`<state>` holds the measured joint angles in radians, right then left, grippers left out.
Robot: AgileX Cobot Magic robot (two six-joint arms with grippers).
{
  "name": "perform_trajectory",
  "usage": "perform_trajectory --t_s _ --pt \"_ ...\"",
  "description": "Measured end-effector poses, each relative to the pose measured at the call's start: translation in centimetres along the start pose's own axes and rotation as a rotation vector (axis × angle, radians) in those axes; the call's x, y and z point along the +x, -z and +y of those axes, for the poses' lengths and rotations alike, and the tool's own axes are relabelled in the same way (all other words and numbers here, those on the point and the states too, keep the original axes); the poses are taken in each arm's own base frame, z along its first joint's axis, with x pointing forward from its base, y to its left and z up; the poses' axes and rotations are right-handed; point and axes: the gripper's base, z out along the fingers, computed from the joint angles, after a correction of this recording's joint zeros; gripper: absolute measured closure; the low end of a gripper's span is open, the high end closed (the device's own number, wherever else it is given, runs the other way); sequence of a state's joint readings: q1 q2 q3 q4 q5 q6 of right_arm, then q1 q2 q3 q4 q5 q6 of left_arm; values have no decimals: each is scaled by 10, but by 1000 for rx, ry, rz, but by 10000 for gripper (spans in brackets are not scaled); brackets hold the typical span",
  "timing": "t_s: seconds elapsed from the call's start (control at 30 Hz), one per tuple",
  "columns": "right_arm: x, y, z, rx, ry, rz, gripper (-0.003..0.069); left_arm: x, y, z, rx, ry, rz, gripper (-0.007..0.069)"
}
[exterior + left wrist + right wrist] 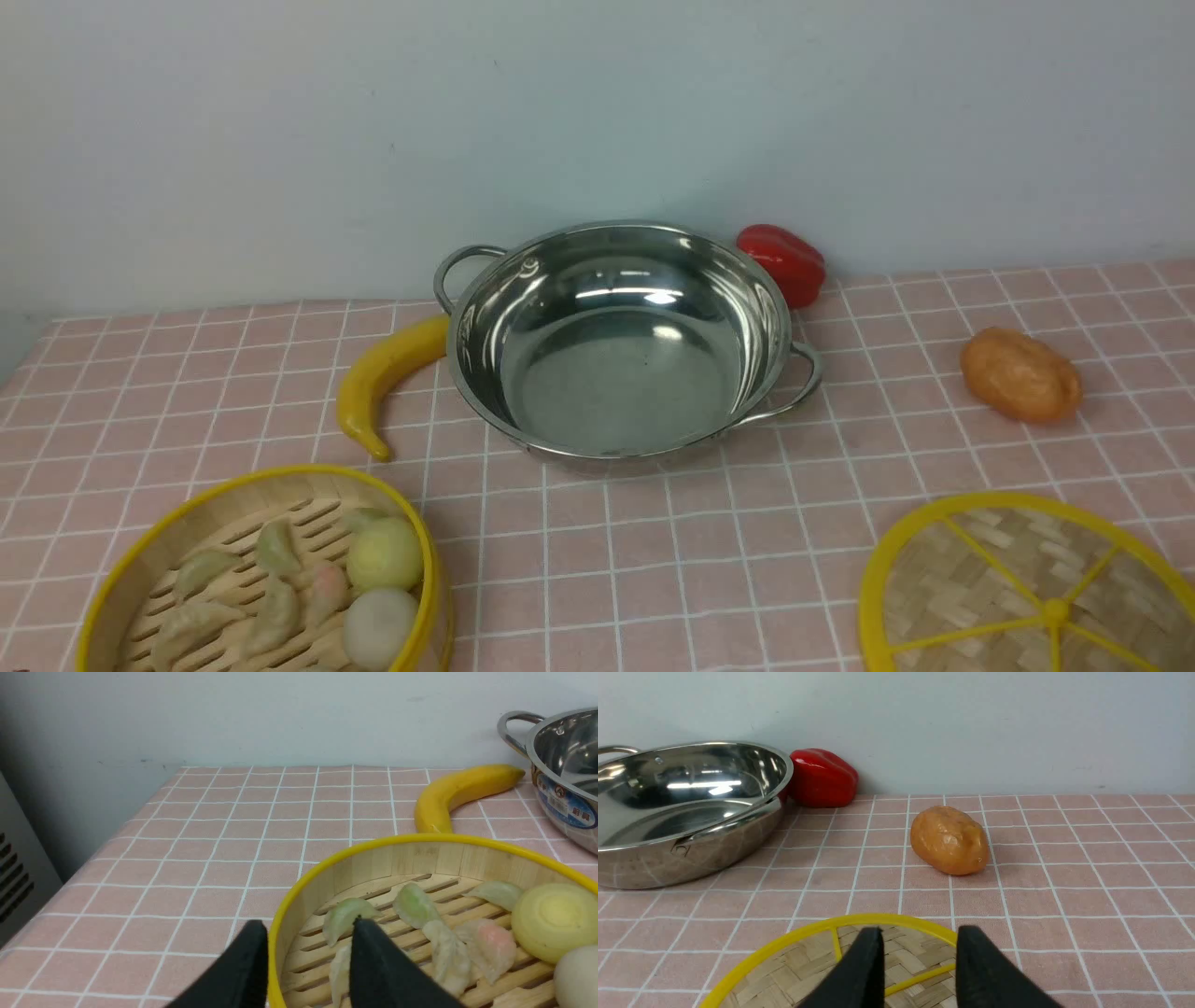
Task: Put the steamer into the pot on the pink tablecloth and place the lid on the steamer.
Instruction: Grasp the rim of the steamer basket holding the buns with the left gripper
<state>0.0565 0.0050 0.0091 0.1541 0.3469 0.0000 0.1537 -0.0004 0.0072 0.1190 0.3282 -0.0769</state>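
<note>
The steamer [233, 513], a bamboo basket with yellow rims holding dumplings [448, 947] and buns [556, 919], sits at the near left of the pink tablecloth [653, 560]. The empty steel pot [616, 373] stands at the middle back. The woven lid [1008, 579] lies flat at the near right. My left gripper [309, 924] is open, both black fingers in the air short of the steamer [444, 858]. My right gripper [920, 929] is open in the air on the near side of the lid [808, 970]. Neither gripper shows in the front view.
A yellow banana [383, 373] lies against the pot's left side, between pot and steamer. A red pepper [784, 261] rests behind the pot by the wall. An orange potato-like lump [1022, 375] lies to the pot's right. The cloth's left edge drops off in the left wrist view.
</note>
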Motion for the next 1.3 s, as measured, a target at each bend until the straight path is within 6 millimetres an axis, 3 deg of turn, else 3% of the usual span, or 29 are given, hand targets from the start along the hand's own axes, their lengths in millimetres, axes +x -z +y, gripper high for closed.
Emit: perform_trajectory --t_s 1.17,1.3 --pt "0 0 0 0 0 0 416 0 0 0 0 0 0 382" --pt "0 0 0 0 0 0 416 -11 1 -4 57 240 -119 382"
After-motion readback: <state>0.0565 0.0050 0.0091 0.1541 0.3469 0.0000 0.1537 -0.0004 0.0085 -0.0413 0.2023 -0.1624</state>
